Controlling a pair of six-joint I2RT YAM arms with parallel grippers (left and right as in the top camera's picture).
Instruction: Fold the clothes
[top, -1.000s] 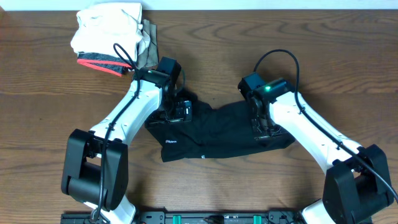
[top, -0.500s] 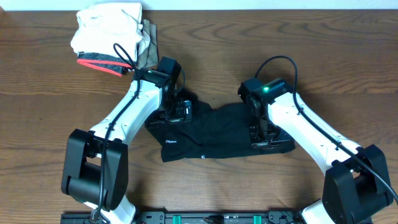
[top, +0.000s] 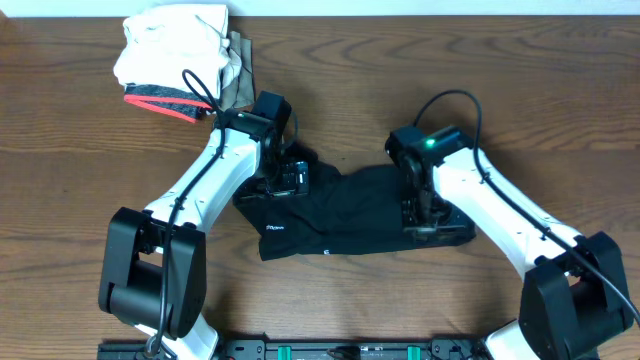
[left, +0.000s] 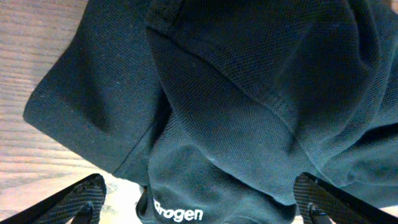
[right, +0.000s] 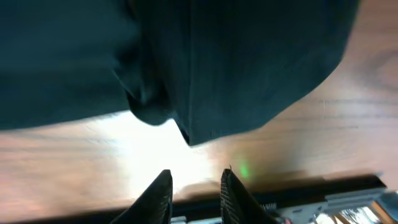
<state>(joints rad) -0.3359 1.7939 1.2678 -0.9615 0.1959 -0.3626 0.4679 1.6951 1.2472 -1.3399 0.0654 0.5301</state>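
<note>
- We see the black shirt (top: 350, 215) lying in the middle of the tabletop (top: 560, 90), a little toward the near edge, between the two arms.
- It is gathered into a wide, uneven band rather than spread flat. Its left end is bunched in thick creases, while its right end lies flatter with a straighter edge.
- The left gripper (top: 288, 180) hangs over the bunched left end with its jaws spread wide. In the left wrist view the fingers flank the cloth and its white logo print (left: 179, 214), and they grip nothing.
- The right gripper (top: 425, 222) sits at the shirt's right end. In the right wrist view its jaws stand slightly apart with bare wood between them, just beside the shirt's edge, and they hold nothing.
- A stack of folded garments (top: 175, 60) sits at the far left corner.
- We judge the fold as partly done: the shirt looks doubled over, but it is not yet a tidy packet. The left end needs smoothing and the ends need folding in.
</note>
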